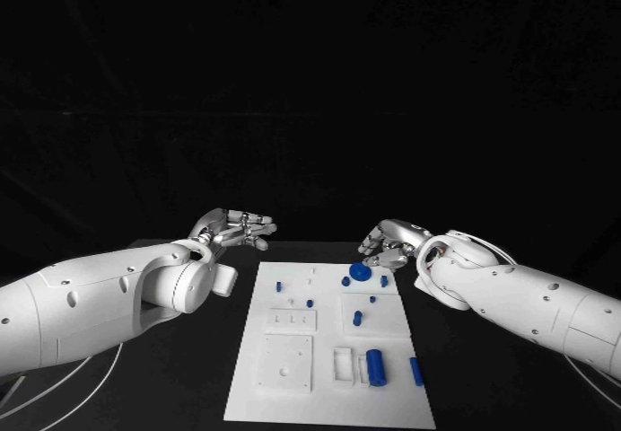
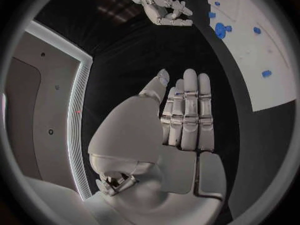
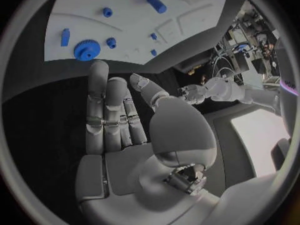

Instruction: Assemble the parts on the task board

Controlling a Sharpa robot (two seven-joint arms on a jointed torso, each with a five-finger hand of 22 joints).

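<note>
The task board [image 1: 330, 350] fills the lower middle of the head view, a blue gear [image 1: 360, 271] at its upper right. The right hand [image 1: 386, 247] hovers beside it, empty, fingers bent and together; approach from above, pinching the rim. The left hand [image 1: 237, 228], empty, fingers together, waits upper left

One white task board [image 1: 292, 395] lies on the black table [image 1: 194, 377], carrying one blue gear [image 1: 360, 271] at about one o'clock and roughly nine smaller blue parts [image 1: 375, 367]; two hands are in frame.
</note>
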